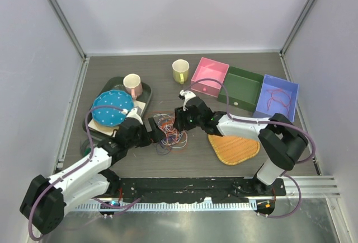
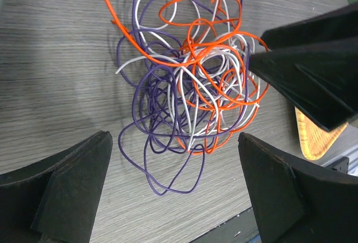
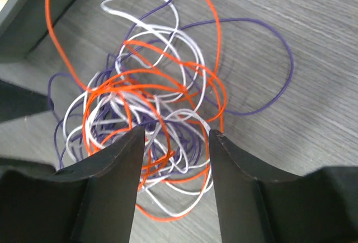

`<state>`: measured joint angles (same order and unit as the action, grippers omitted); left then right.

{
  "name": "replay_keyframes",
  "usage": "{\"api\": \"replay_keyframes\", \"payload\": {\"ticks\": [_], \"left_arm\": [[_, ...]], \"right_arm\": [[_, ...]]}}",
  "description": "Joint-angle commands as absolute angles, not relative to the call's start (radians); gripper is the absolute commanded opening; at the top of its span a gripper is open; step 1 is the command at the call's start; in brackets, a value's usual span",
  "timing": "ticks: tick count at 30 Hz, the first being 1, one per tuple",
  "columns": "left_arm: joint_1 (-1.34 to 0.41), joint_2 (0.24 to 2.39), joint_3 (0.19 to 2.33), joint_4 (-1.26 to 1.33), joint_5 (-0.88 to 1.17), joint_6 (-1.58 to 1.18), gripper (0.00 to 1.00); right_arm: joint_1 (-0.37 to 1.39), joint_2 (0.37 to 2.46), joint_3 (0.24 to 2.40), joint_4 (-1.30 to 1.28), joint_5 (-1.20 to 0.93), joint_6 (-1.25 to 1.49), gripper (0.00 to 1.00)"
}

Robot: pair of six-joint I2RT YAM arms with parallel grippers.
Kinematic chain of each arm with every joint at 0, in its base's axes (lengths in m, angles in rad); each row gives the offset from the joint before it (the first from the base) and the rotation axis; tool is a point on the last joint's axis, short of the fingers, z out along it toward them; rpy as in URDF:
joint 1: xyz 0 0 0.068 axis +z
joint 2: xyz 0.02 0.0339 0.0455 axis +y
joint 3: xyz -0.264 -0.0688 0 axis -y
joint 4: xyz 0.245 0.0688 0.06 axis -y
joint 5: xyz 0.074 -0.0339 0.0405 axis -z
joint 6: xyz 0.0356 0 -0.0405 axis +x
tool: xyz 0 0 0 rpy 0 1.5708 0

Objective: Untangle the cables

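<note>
The cables (image 1: 170, 130) lie as one tangled heap of orange-red, purple and white wires on the table, mid-front. My left gripper (image 1: 152, 131) is at the heap's left side and is wide open. In the left wrist view the cables (image 2: 193, 80) lie just beyond my left gripper (image 2: 174, 148), and purple, orange-red and white strands reach between its fingers. My right gripper (image 1: 180, 121) is down on the heap from the right. In the right wrist view my right gripper (image 3: 177, 134) has its jaws apart, straddling strands of the cables (image 3: 151, 97). The right fingers (image 2: 313, 69) also show in the left wrist view.
Behind the heap stand a yellow mug (image 1: 180, 70), a pink box (image 1: 210, 76), a green box (image 1: 244, 86) and a blue box (image 1: 278, 94) with a red wire in it. A dark tray (image 1: 146, 90) holds a pink mug (image 1: 132, 84) and a blue dotted plate (image 1: 112, 108). A woven mat (image 1: 234, 149) lies front right.
</note>
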<state>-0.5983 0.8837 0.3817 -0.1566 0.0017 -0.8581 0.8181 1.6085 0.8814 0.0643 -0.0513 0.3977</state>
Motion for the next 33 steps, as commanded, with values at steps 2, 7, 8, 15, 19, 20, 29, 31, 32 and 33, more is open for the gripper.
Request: {"api": "replay_keyframes", "payload": {"ticks": [2,7,8,15,19,20,29,31,32,33], "left_arm": [[-0.600,0.945,0.388,-0.032,0.080,-0.864,1.00],[-0.600,1.012,0.393,0.021,0.112,-0.864,1.00],[-0.600,1.025,0.396,0.026,0.113,-0.865,1.00],[-0.601,1.115,0.433,0.054,0.120,-0.864,0.92],[-0.604,1.169,0.457,0.063,0.109,-0.865,0.47],[-0.604,1.183,0.468,0.063,0.112,-0.861,0.38],[-0.606,1.152,0.532,-0.209,-0.121,-0.910,0.00],[-0.604,1.073,0.538,-0.288,-0.247,-0.939,0.00],[-0.604,1.043,0.543,-0.367,-0.291,-0.951,0.00],[-0.603,1.016,0.546,-0.408,-0.331,-0.962,0.00]], "right_arm": [[0.830,1.655,0.950,0.120,0.086,0.442,0.35],[0.834,1.625,0.940,0.132,0.109,0.439,0.19],[0.834,1.620,0.940,0.132,0.109,0.434,0.18],[0.836,1.580,0.948,0.114,0.127,0.411,0.01],[0.844,1.517,0.959,0.071,0.164,0.387,0.01],[0.844,1.484,0.960,0.064,0.172,0.379,0.01],[0.825,1.293,0.995,-0.141,0.659,0.333,0.01],[0.805,1.250,0.996,-0.191,0.753,0.356,0.01],[0.792,1.235,0.988,-0.204,0.817,0.367,0.01],[0.747,1.215,0.982,-0.215,0.824,0.376,0.01]]}}
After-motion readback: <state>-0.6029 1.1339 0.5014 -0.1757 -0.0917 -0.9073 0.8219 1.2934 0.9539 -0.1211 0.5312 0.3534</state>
